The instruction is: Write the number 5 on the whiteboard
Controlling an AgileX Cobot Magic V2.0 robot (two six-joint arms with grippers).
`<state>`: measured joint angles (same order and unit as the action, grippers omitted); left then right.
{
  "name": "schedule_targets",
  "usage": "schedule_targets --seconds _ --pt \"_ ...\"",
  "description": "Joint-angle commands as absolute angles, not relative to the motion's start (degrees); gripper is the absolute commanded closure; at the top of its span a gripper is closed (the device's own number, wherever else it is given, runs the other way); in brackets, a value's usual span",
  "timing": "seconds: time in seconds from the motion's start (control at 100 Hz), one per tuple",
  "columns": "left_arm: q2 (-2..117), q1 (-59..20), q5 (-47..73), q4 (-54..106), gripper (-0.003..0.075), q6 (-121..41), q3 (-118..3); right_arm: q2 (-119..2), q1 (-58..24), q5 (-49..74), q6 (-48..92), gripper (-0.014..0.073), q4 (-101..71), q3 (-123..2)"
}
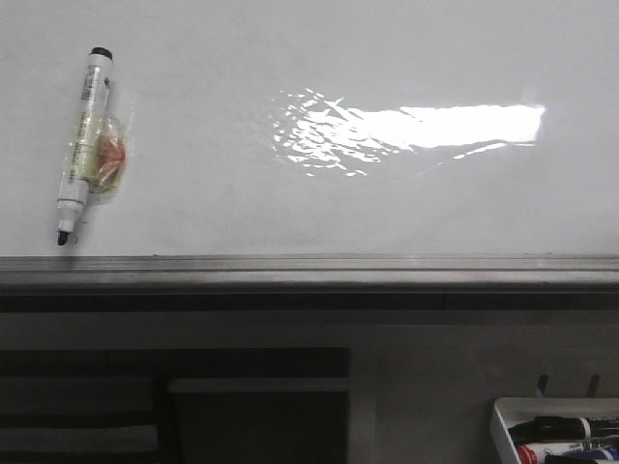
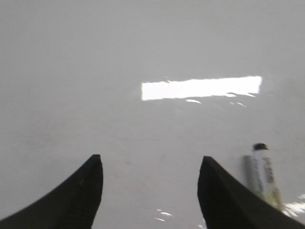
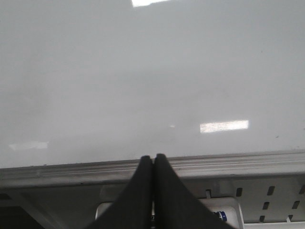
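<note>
Whiteboard (image 1: 290, 58): blank, no digit yet. Marker (image 1: 85, 140): on board's left, long axis near-upright, cap up. Left gripper (image 2: 150, 191): jaws wide, empty, marker just right of them; likely nearer arm. Right gripper (image 3: 153, 191): jaws closed, empty.

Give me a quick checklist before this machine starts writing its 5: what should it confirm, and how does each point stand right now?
1. Large glossy white whiteboard blank, no digit yet: ok.
2. White marker with black cap reachable on the board's left side: ok.
3. Marker cap removed: not ok; a cap sits on one end, the other shows a dark tip.
4. Left hand open to take the marker: ok, fingers apart and empty.
5. Right hand clear of the board: ok, shut and empty near the grey metal rail.
6. Marker ink working: cannot tell.
</note>
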<state>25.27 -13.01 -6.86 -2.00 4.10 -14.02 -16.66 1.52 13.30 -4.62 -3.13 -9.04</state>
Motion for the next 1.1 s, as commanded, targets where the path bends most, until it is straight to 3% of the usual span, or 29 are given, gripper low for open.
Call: schedule_targets --seconds 0.0,0.2,0.34,0.67,1.09 --pt "27.7 -19.6 -11.3 -2.6 0.0315 4.6 -16.0 -17.6 1.7 8.5 -4.3 0.0654 -3.2 -11.2" --pt "34.5 -32.1 -11.8 -2.4 0.0315 4.6 -16.0 -17.6 1.7 8.5 -4.3 0.0654 -3.2 -11.2" --pt "42.0 -36.3 -13.8 0.0 0.0318 4.6 -16.2 -17.6 1.7 8.5 -4.3 0.0654 -3.2 -11.2" --pt "56.8 -36.5 -17.4 1.3 0.0318 4.6 -19.5 -17.6 1.7 8.5 -4.3 0.0654 -3.2 -11.2" --pt "63.3 -32.9 -24.6 6.4 0.0318 4.6 -19.6 -17.6 1.7 8.6 -4.3 0.0654 -3.2 -11.2"
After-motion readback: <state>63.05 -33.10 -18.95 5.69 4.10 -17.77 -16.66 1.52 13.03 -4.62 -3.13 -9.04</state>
